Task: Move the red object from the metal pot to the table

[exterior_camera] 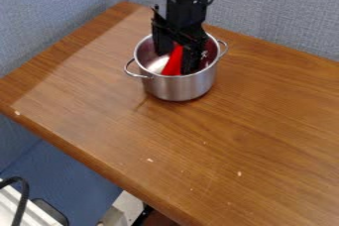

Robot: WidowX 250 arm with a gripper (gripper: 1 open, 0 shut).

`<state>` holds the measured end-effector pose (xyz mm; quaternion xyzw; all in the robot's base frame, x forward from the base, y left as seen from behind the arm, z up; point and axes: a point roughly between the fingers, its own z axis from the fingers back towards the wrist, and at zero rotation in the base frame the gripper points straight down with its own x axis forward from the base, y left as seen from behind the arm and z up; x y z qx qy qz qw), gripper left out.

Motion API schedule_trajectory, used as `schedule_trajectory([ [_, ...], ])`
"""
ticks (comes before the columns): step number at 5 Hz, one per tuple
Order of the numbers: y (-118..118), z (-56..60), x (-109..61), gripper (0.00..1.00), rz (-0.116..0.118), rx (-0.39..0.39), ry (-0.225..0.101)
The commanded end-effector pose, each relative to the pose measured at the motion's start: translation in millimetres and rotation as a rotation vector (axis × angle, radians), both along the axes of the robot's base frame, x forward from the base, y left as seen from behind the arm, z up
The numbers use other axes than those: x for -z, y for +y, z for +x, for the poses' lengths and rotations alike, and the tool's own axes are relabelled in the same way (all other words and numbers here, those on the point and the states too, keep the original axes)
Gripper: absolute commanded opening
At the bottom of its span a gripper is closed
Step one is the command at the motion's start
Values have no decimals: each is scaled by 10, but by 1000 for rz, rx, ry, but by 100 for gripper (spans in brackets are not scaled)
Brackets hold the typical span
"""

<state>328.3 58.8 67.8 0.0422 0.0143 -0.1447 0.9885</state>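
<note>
**Down in the pot, ready to take the red piece**

My gripper point(176, 54) points straight down into the metal pot point(175, 69), its black fingers reaching below the rim. The red object point(171, 63) is inside the pot, leaning on a slant, with its lower end toward the near wall and its upper part rising between or just behind my fingers. My jaws stand wide apart — as wide as they go — and I hold nothing yet. From this angle I cannot tell whether either finger is actually touching the red piece or only standing close beside it.

So I judge the step in hand to be the grasp itself: the reach into the pot looks done, the lift has not begun, and the task is in its early part.

The next move, as I see it, calls for closing the fingers squarely on the flat sides of the red piece, firmly enough that it does not slip or swing. Because it leans, a pinch near one end could let it pivot — I would want a hold near its middle. Then it needs a straight rise until its lower end clears the rim, without knocking the pot or dragging it along by a loop handle. After that comes a sideways carry to a bare stretch of the table point(239, 141), well apart from the pot, and a gentle set-down.
</note>
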Motion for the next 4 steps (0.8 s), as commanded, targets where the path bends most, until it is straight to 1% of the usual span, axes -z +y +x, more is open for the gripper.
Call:
schedule_trajectory([
  [1,63,66,-129,100,8,-13,-46],
  [3,67,75,-104,100,8,-15,-40],
  [4,69,81,-90,0,8,-16,-38],
])
